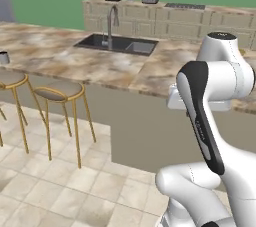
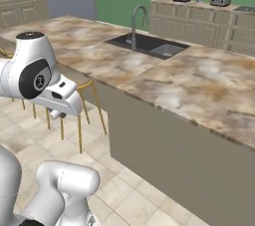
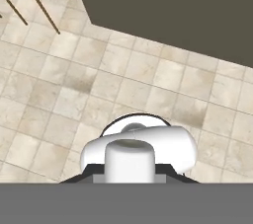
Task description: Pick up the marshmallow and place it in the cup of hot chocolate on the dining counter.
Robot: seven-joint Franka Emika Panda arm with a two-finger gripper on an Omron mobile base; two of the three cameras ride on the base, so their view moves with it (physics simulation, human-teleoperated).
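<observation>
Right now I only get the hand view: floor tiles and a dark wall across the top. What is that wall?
Observer: It is the side of the dining counter. The top is beige-brown marbled stone.
Operator: Is anything built into the top?
Observer: Yes, a dark sink with a tall curved faucet.
Operator: And the thin brown sticks in my upper corner?
Observer: Those are the golden legs of a stool with a round padded seat, standing against the counter.
Operator: Any cup up there?
Observer: A small grey thing sits on the counter at the far left edge of the left base view. It is too cut off to say whether it is the cup.
</observation>
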